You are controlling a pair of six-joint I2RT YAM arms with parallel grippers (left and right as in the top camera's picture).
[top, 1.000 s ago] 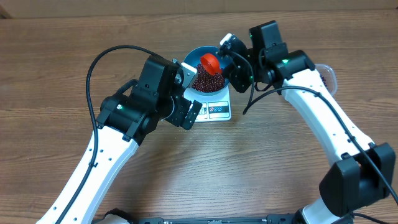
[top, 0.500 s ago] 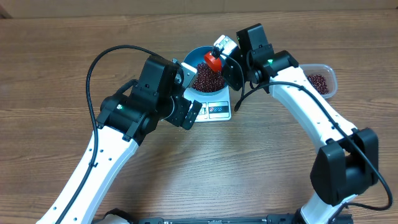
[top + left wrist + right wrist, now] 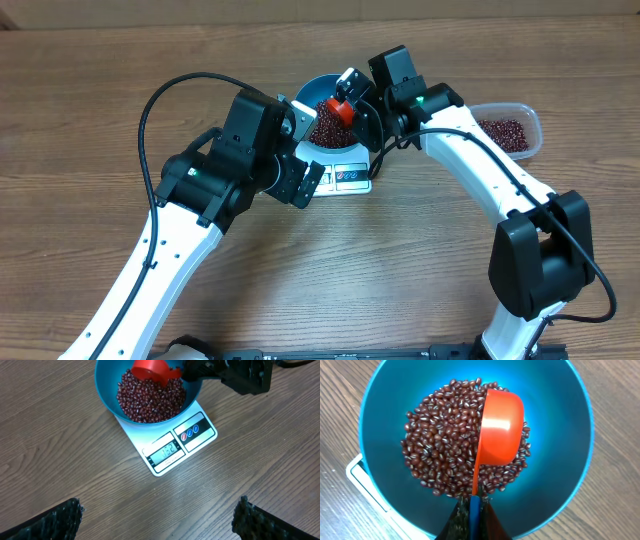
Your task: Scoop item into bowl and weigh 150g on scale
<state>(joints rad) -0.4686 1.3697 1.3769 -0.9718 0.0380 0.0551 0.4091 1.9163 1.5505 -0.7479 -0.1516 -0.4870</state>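
Observation:
The bright blue bowl [image 3: 560,420] stands on the white scale [image 3: 200,435], holding a heap of dark red-brown beans [image 3: 440,440]. My right gripper [image 3: 474,505] is shut on the handle of a red scoop [image 3: 501,427], whose cup is tipped over the heap and shows only its smooth outer side. From overhead, the scoop [image 3: 337,108] hangs over the bowl [image 3: 312,88] and the scale [image 3: 350,177] sits under it. My left gripper [image 3: 160,522] is open and holds nothing, hovering over bare table just in front of the scale's lit display.
A clear plastic tub [image 3: 505,132] with more beans sits to the right of the scale, behind the right arm. The left arm's black cable loops over the table at the left. Bare wood surrounds the scale.
The right arm has come down and turned its wrist, tipping the scoop over the bowl and uncovering the tub. The left arm has not moved.

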